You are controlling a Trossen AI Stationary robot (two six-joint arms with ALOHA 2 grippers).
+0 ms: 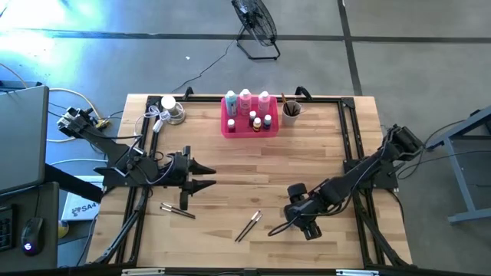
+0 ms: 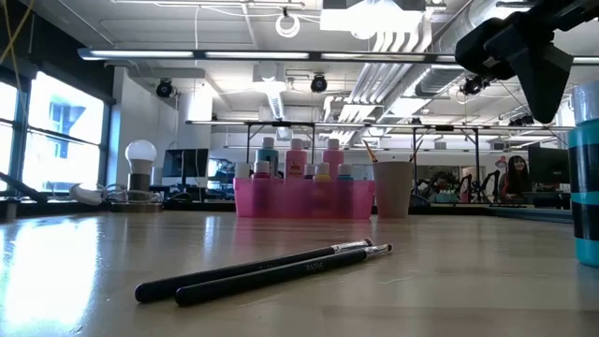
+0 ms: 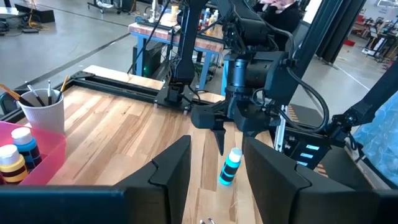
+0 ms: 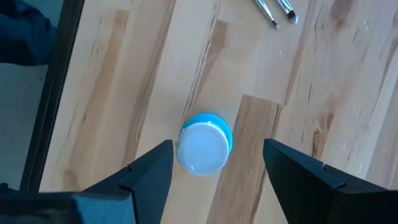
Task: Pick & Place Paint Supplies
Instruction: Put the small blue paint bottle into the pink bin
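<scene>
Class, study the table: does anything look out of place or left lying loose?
Yes. Two pairs of brushes lie flat on the table, away from the cup. One teal bottle stands alone under the open right gripper, far from the pink tray.

Two dark paintbrushes point(image 2: 267, 270) lie side by side on the tabletop point(image 2: 84, 253), close to the near edge. Toward the far edge, a pink tray point(image 2: 304, 198) holds white-capped bottles point(image 2: 298, 157), with a beige cup point(image 2: 392, 187) just beside it. A teal bottle point(image 2: 585, 197) stands at the picture's right edge, under a dark arm point(image 2: 513, 45).
</scene>
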